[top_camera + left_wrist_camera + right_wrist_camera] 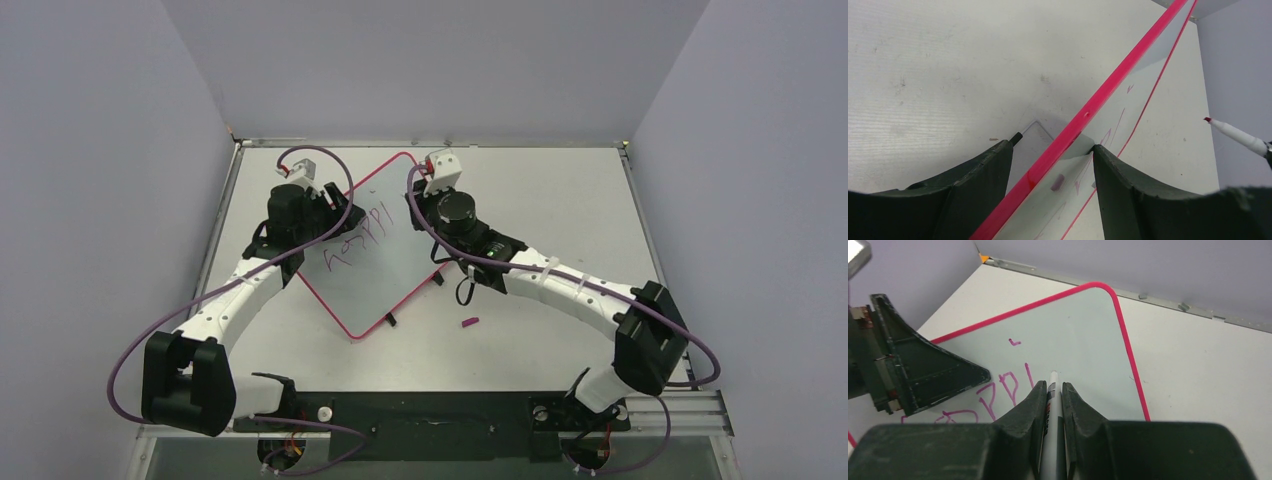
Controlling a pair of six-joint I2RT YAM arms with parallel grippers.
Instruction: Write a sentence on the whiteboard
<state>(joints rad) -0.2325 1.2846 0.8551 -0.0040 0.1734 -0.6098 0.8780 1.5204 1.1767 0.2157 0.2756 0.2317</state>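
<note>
Two arms meet over the flat, glossy white whiteboard [385,275] with rounded corners and a thin red-pink frame. It stands at a slant on the big white table [570,190], turned so that one corner points to the arm bases. Scrawled purple-magenta handwritten letters [358,235] stand in a slanted line on its left half (I read them as "happi").

The left gripper [1053,145] is at the left edge of the board. Its dark fingers [983,180] are apart, one on each side of the pink frame, with a gap showing beside the frame.

The right gripper [1052,387] is clamped on a slim white marker pen [1053,415], which points nearly level at the board just right of the last letter. I cannot tell if the tip touches.

One small magenta piece [469,322] lies on the table near the board's right corner.
</note>
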